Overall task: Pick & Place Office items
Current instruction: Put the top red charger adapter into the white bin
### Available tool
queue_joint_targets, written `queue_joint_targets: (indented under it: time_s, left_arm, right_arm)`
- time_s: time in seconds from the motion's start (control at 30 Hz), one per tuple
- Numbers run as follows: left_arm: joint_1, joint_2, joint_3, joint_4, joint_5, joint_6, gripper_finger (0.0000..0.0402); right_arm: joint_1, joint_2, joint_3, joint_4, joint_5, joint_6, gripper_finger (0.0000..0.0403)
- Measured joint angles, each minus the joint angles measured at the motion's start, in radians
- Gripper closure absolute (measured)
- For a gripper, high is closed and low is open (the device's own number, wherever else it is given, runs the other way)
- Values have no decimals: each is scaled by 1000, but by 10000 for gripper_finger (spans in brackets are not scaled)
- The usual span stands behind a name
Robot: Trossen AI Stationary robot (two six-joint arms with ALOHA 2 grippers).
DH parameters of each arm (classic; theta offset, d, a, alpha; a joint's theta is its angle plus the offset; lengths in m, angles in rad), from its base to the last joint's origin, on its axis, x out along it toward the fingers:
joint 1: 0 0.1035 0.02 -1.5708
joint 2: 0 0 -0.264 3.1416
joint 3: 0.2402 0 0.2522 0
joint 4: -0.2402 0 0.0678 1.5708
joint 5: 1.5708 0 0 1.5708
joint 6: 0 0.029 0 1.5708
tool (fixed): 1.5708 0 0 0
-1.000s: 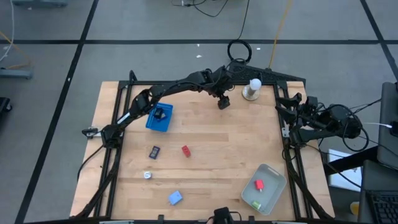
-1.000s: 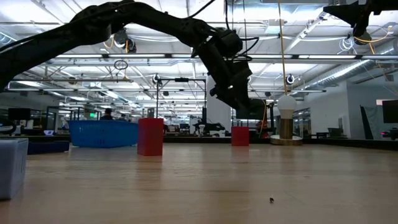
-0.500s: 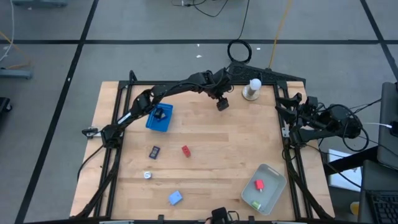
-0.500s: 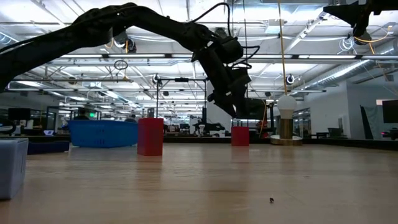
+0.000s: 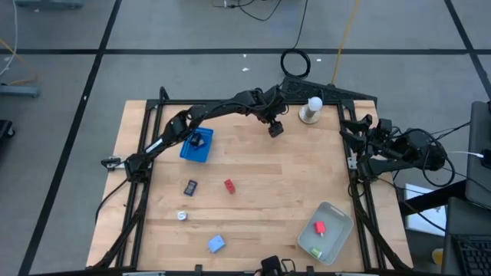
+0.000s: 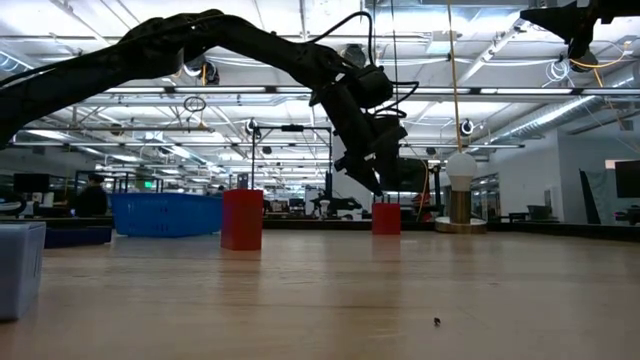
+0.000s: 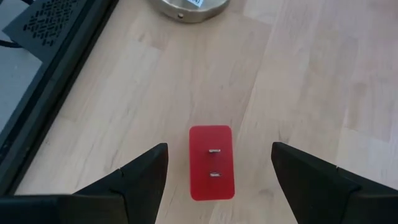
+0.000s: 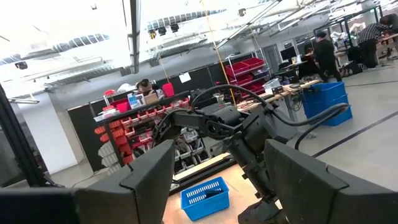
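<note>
red block under left gripper (image 5: 275, 129): hidden from above by the gripper head; seen only in the left wrist and low views.
white knob-topped stand (image 7: 188, 7): beyond that red block, only the base's rim shows, the rest cut off.
silvery-white piece (image 5: 182, 215): near the table's front-left, too small to tell.
blue tray's contents (image 5: 198, 140): dark, shape unclear.
right gripper (image 8: 217, 186): fingertips in view.

Even overhead light falls on the counter (image 5: 268, 184), casting faint, soft shadows. In the low view, ceiling strip lamps (image 6: 290, 95) glare and the near counter surface blurs. The right wrist view is overexposed at its skylit ceiling (image 8: 68, 25).
</note>
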Motion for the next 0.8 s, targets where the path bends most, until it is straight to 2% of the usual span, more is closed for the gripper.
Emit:
queue_joint_targets:
  time_s: [0.27, 0.57, 0.8]
  left_arm:
    - [0, 0, 0, 6, -2, 0, 119]
    - [1, 0, 0, 4, -65, 11, 119]
    - [5, 0, 0, 2, -72, 11, 119]
  right_arm:
    - [0, 0, 0, 0, 0, 0, 161]
    - [0, 0, 0, 0, 0, 0, 161]
    - [0, 0, 0, 0, 0, 0, 161]
